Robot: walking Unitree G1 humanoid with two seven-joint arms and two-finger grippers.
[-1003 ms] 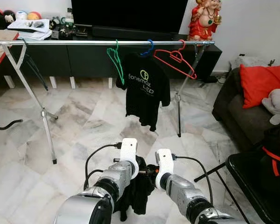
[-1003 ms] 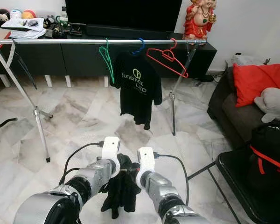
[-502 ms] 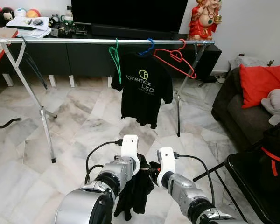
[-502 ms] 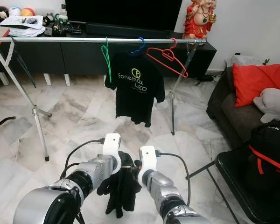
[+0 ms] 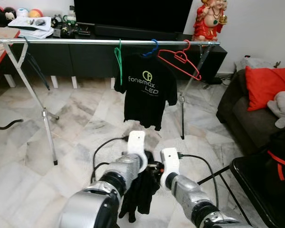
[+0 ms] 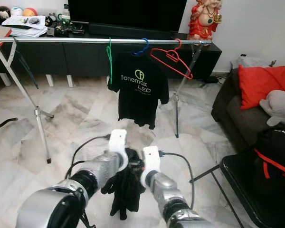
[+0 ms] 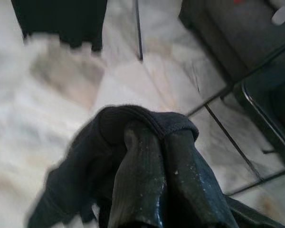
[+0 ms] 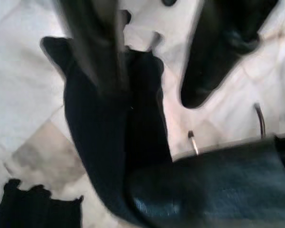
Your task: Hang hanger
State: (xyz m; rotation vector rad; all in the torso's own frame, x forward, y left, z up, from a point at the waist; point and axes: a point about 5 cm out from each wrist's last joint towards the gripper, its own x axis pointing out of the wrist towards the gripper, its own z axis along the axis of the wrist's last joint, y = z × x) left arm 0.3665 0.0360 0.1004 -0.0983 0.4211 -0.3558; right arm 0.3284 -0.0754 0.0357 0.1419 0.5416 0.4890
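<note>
**Garment in hand, rail ahead**

Cloth is what I'm carrying: a dark garment [image 5: 141, 190] bunched between my two grippers, held low in front of me over the marble floor [image 5: 76, 123]. From the left wrist view, the left gripper [image 7: 154, 156] has its fingers closed together with the fabric draped over their tips. The right gripper [image 8: 147, 71] is blurred; one finger lies against the cloth and the other stands apart, so I cannot tell whether it is gripping.

I judge the load light, soft and floppy. It will sag and swing, and could slip off smooth fingers if I pinch only a fold. I can't make out a hanger inside the bundle. If one is there, its stiff neck just below the hook is where I'd want my hold, not the cloth.

The metal rail [image 5: 61, 42] stands well ahead. It carries a green hanger [image 5: 118, 59], a blue hanger [image 5: 152, 49] bearing a black T-shirt [image 5: 146, 92], and a bare red hanger [image 5: 179, 59]. There is free rail to my left of the green one.

Readable writing: the T-shirt's chest print says "fonemax" with "LED" beneath, under a round yellow-green logo. Nothing else is legible.
</note>
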